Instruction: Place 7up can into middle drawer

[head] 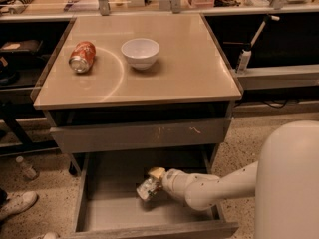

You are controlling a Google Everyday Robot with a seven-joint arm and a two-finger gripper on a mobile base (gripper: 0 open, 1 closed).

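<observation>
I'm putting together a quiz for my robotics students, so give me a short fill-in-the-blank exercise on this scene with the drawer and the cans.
1. The gripper holds the 7up can in the middle drawer, which is pulled ____.
2. The orange-red can lies on its ____ on the table.
3. The bowl next to it is ____ in colour.

Missing words: open; side; white.
</observation>
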